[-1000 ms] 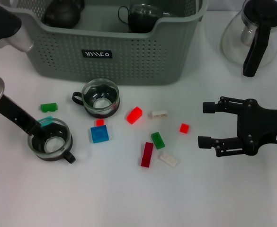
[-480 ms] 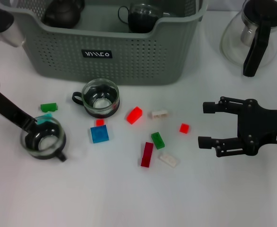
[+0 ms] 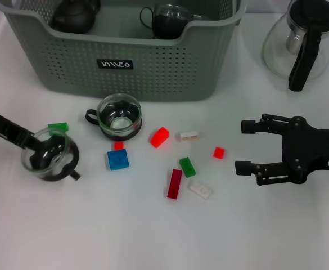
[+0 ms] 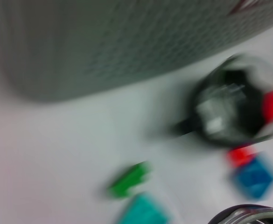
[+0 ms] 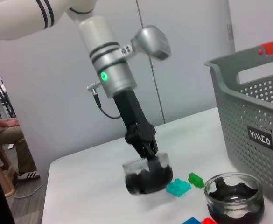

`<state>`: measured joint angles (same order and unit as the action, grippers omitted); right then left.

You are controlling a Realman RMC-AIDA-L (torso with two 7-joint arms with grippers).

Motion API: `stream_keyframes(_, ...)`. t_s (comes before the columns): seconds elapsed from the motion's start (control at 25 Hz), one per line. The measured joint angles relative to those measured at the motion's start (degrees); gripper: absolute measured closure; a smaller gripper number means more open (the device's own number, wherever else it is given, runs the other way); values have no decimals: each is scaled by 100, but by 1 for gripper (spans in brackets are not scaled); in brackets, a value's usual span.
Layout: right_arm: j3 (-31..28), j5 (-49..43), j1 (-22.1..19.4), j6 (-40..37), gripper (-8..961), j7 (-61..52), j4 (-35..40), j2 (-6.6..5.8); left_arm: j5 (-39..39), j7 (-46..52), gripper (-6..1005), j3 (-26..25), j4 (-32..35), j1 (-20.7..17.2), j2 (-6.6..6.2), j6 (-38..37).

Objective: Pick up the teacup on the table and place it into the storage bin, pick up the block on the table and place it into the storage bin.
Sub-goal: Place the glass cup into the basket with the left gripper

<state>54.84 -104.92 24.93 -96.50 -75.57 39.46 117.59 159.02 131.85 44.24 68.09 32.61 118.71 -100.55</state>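
White desk (image 3: 125, 236) fills the head view, with the grey-green perforated storage bin (image 3: 153, 67) at the far side, its black label facing the robot. Inside the bin sit a dark teapot (image 3: 74, 16) and a dark-based cup (image 3: 167, 19). A glass teapot with a black handle (image 3: 302, 39) stands on the desk to the bin's right.

The left gripper (image 3: 37, 147) reaches in from the left edge, its jaws pinching the rim of a glass teacup (image 3: 47, 158). From the right wrist view this teacup (image 5: 147, 173) hangs tilted, clear of the desk, held by the left gripper (image 5: 148, 151) beneath the white and silver arm. A second teacup (image 3: 119, 116) stands upright on the desk just in front of the bin, its handle pointing left.

Loose blocks lie scattered before the bin: a green block (image 3: 58, 127) just beside the held cup, a blue block (image 3: 118, 160) with a small red block (image 3: 118, 145) next to it, a red block (image 3: 159, 136), a white block (image 3: 189, 135), another small red one (image 3: 219, 152), a dark green block (image 3: 187, 167), a long dark red block (image 3: 175, 183) and a clear white block (image 3: 200, 189). A teal block (image 5: 178, 187) shows in the right wrist view near the held cup.

The right gripper (image 3: 244, 147) hovers low over the desk at the right, well apart from the blocks, jaws spread and holding nothing.
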Motion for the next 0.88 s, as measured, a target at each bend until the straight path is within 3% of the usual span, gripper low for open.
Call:
stream_keyframes(0.08,1,2,4,0,-2,-1,0,1,-454,-408,952,-628,-369,94,-181,-337)
stream_keyframes(0.12,0,3,7,0,-2,-1,0,0,-752,-684,949,-981,-726,153,-336,-566)
stream_keyframes(0.16,1,1,10,0,-2,-1,0,0,-752,-684,947,-981,-726,153,-336,-566)
stream_keyframes(0.2,0,-1,11,1,-2,-1,0,0,-1106,-1098,944,-1364,-1239,232,-549,-855)
stream_keyframes(0.24,1,-2,12,-1,-2,-1,0,0,-1106,-1098,942,-1364,-1239,232,-549,-855)
stream_keyframes(0.32,0,-8,14,0,-2,-1,0,1,-1797,-2298,937,-2337,-2207,338,-837,-1571)
stream_keyframes(0.48,1,-11,33,0,-2,-1,0,1,-2919,-2539,927,-2654,-2493,273,-819,-1720)
stream_keyframes(0.64,1,-8,50,-14,-2,-2,0,1,-4384,-2114,918,-2748,-2771,305,-791,-1540)
stream_keyframes(0.76,1,-8,63,-10,-2,-1,0,2,-5298,-1545,910,-2826,-2841,447,-770,-984)
stream_keyframes(0.88,1,-17,70,-4,-2,9,0,10,-5634,-1010,903,-2711,-2771,676,-817,-116)
